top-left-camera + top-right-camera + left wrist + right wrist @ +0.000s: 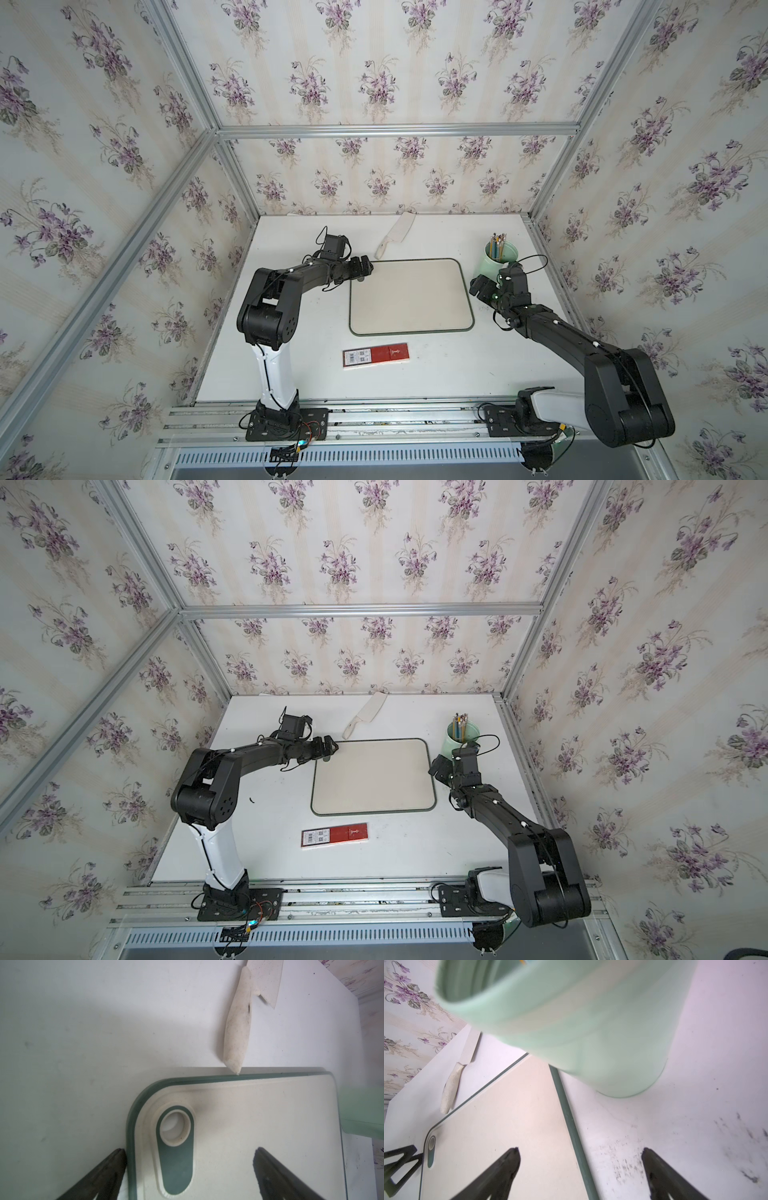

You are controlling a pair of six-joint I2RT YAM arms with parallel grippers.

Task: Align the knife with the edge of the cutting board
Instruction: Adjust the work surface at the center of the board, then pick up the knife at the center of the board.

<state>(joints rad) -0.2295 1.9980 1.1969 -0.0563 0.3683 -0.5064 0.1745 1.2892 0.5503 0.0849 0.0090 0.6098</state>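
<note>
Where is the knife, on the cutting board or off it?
Off: the knife lies on the table, handle tip at the cutting board.

Both top views looked steeply down from high above the front edge of the table (436, 374) toward the back wall (395, 174), wide and far, sharing nearly everything. The left wrist camera hung close over the holed corner of the board (249, 1126). The right wrist camera sat low at the opposite side, beside the cup (571, 1022). Both wrist views caught the knife (236, 1028).
</note>
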